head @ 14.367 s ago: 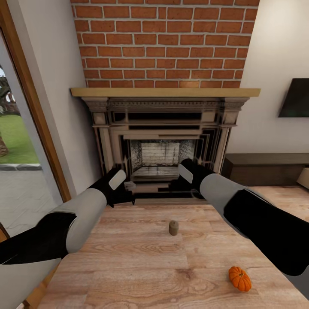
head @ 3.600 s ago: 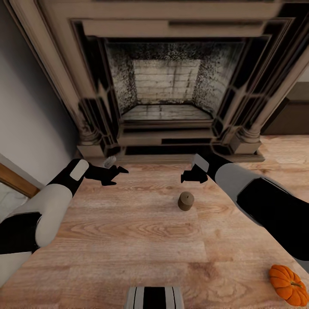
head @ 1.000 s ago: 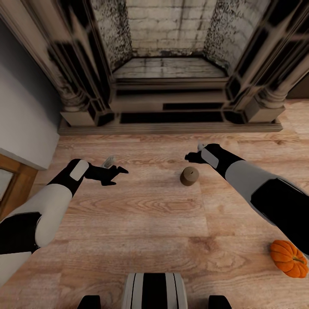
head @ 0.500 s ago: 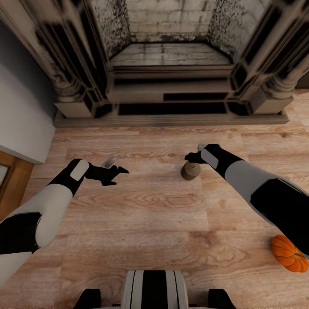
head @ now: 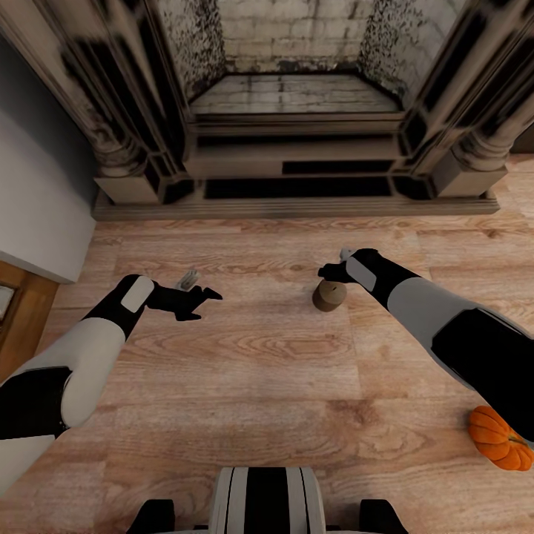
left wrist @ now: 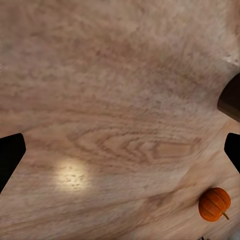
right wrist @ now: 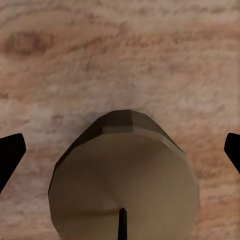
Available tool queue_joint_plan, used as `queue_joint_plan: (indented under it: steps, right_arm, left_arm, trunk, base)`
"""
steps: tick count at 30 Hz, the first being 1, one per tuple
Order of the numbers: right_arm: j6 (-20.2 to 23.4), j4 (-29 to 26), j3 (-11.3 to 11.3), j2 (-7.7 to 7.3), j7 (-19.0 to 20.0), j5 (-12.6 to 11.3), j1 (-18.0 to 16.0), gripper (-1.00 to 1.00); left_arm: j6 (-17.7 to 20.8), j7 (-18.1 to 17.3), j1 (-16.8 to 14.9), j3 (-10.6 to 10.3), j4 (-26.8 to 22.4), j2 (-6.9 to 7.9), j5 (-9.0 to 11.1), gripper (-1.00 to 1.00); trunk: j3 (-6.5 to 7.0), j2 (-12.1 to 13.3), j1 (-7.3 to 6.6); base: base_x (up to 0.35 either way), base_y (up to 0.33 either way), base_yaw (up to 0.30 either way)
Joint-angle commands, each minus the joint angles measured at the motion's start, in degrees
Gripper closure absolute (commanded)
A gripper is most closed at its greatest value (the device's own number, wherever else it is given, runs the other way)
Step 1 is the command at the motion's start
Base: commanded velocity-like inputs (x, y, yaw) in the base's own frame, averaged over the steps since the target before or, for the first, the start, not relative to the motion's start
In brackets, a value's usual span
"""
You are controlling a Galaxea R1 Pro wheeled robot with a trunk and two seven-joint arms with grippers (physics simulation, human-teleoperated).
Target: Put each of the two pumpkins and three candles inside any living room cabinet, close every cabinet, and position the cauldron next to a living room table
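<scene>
R gripper has barely moved since 0.5 s ago, jaws spread above candle; L gripper open too, I see pumpkin on floor.

This is a home's living room. An ornate stone fireplace surround with carved columns frames a sooty firebox lined in pale brick, set against a grey wall. Light wood plank floor spreads before the hearth, and a wood door frame edges one side. A small orange pumpkin and a stubby tan candle stand as seasonal decorations.
</scene>
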Motion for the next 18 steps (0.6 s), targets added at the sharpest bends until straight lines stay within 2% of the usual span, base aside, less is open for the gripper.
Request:
queue_joint_plan:
  steps: [1, 18]
  right_arm:
    - [0.26, -0.21, 0.39, -0.06, -0.47, -0.60, -0.01, -1.00]
    - [0.30, -0.21, 0.33, -0.05, -0.37, -0.65, 0.35, -1.00]
  left_arm:
    - [0.26, -0.46, -0.02, 0.33, -0.01, 0.01, -0.59, -1.00]
    - [0.26, -0.43, -0.02, 0.26, -0.01, 0.18, -0.59, -1.00]
  trunk:
    - [-0.03, -0.01, -0.01]
    - [-0.03, -0.01, -0.01]
  base:
    - [0.000, 0.000, 0.000]
    - [0.000, 0.000, 0.000]
